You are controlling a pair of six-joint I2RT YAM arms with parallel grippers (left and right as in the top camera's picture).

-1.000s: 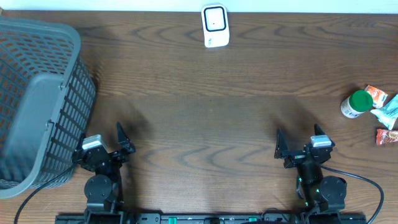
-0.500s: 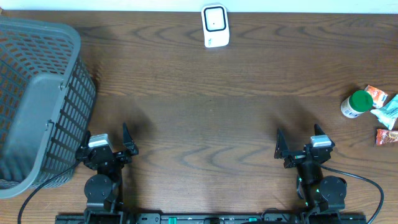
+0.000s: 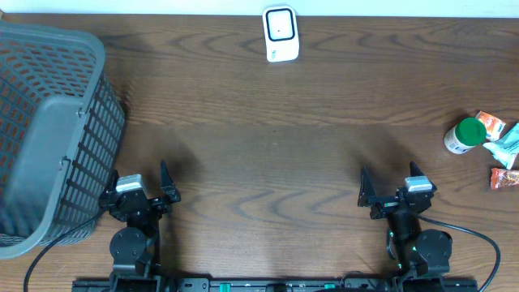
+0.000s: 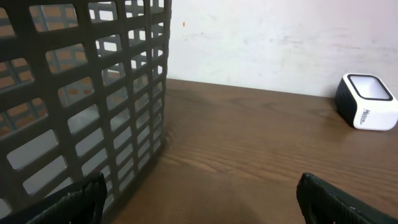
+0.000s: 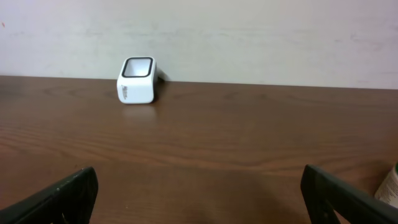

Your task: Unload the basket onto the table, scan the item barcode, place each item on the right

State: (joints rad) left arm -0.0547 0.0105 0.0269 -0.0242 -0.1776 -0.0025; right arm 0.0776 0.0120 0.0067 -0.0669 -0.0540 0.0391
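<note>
Left end effector (image 3: 138, 182): standing spread, holding nothing, beside grey plastic lattice basket (image 3: 57, 122).
Right end effector (image 3: 391, 185): standing spread, holding nothing.
White boxy scanner (image 3: 280, 34): sitting at far counter (image 3: 268, 138) edge.

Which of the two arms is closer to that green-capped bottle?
Right. The right gripper sits inward of the green-capped bottle, nearer the base; the left gripper is across the table beside the basket.

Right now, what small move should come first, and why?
Probably the right pincer should reach toward the green-capped bottle: that pincer is open and empty, the bottle stands nearest it, and nothing sits before the scanner yet.
</note>
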